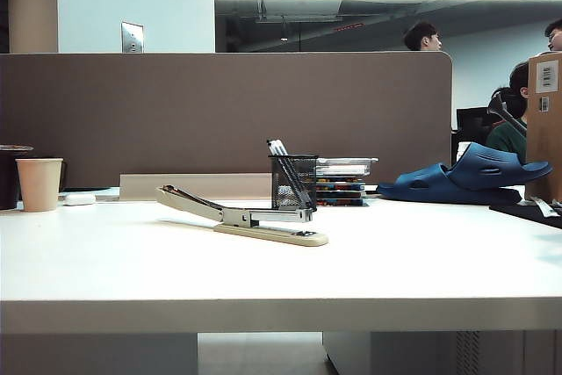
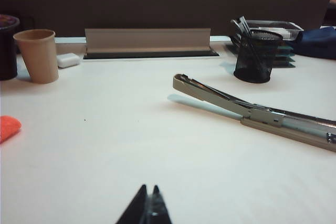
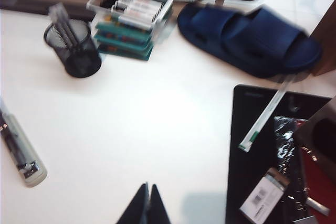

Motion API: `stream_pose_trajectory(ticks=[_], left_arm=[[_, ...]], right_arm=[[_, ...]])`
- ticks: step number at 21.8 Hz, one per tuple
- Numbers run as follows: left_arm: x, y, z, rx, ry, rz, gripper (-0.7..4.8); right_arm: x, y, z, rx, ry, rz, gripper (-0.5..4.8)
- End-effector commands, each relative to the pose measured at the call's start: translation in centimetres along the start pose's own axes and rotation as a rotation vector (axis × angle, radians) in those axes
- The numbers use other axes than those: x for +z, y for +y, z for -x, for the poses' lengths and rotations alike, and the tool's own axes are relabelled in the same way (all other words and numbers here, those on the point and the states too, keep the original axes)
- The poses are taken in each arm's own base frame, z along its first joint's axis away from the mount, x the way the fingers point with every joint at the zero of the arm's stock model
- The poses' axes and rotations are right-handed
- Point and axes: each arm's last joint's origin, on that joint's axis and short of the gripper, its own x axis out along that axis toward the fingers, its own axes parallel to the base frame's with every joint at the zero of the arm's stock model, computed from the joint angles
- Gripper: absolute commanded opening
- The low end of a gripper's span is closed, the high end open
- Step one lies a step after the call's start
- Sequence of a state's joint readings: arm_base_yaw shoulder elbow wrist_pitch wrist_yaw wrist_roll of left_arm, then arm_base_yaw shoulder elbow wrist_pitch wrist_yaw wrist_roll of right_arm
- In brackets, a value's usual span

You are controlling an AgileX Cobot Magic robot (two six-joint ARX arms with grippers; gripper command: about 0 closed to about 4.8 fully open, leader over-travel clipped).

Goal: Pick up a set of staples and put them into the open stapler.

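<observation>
The stapler [image 2: 262, 114] lies open on the table, well apart from both empty, closed tools: left [image 2: 148, 198], right [image 3: 148, 195].

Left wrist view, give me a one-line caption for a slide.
Shut left gripper hovers low over the white table, facing the open stapler, paper cup and mesh pen cup.

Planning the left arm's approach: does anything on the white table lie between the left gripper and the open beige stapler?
Nothing visible does. Bare white table lies between the shut left gripper and the stapler; the black mesh pen cup stands beyond it.
</observation>
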State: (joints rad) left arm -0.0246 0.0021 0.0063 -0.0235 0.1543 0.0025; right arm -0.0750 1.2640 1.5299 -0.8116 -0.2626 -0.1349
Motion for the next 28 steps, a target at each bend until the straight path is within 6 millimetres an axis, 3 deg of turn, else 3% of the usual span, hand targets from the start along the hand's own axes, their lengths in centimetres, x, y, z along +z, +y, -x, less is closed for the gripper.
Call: stream_pose_trajectory(ticks=[1,6,17,21,28], left_arm=[[0.4,0.1,0.0,0.015,-0.034,-0.002,-0.06],[0.4,0.1,0.0,0.025,-0.035,-0.002,-0.06],[0.4,0.1,0.0,0.021,-0.035,-0.002,-0.06],[0.4,0.1,0.0,0.021,-0.035,-0.002,-0.06],[0.4,0.1,0.0,0.021,-0.035,-0.002,-0.06]], right_arm=[[-2.0,0.4,0.5,-0.001,-0.039,-0.003,-0.09],[-8.4,1.3,0.5,-0.002,-0.098,-0.034,-0.09],[-20.5,2.9,0.2,-0.006,-0.201,-0.064,-0.09],[-23.5,3.2,-0.5,0.000,-0.313,-0.077,-0.09],[-26.5,3.4,-1.1,-0.018,-0.455,-0.035,-0.09]])
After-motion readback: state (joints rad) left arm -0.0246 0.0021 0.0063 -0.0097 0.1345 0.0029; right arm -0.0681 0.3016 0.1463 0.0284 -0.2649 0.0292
